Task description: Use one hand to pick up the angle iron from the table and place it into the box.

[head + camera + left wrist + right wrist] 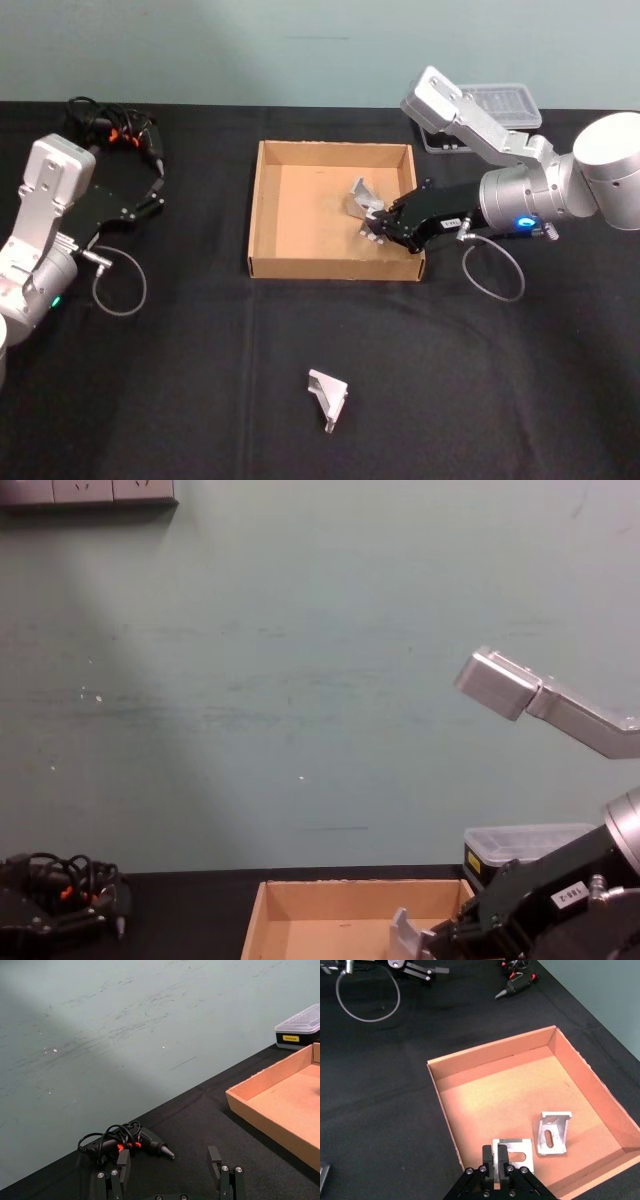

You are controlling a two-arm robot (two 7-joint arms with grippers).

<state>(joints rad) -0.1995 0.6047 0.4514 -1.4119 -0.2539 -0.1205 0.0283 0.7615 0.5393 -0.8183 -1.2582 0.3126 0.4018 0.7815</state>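
Reaching over the right wall of the box (335, 268), the right gripper (375, 228) has its black fingers (489, 1160) clenched on the upright flange of an angle iron (516, 1152). That piece sits low in the box's right half, toward the front wall; whether it touches the floor cannot be told. A second angle iron (552, 1132) rests loose on the box floor just beside it, toward the back. Both are dull silver L-shaped pieces with a slot cut through one flange. The box itself is shallow tan cardboard with low plain walls. A third angle iron (328, 396) lies on the matte black counter (200, 380), in front of the box. The left gripper (155, 195) is parked left of the box with its fingers (122, 1165) spread and holding nothing.
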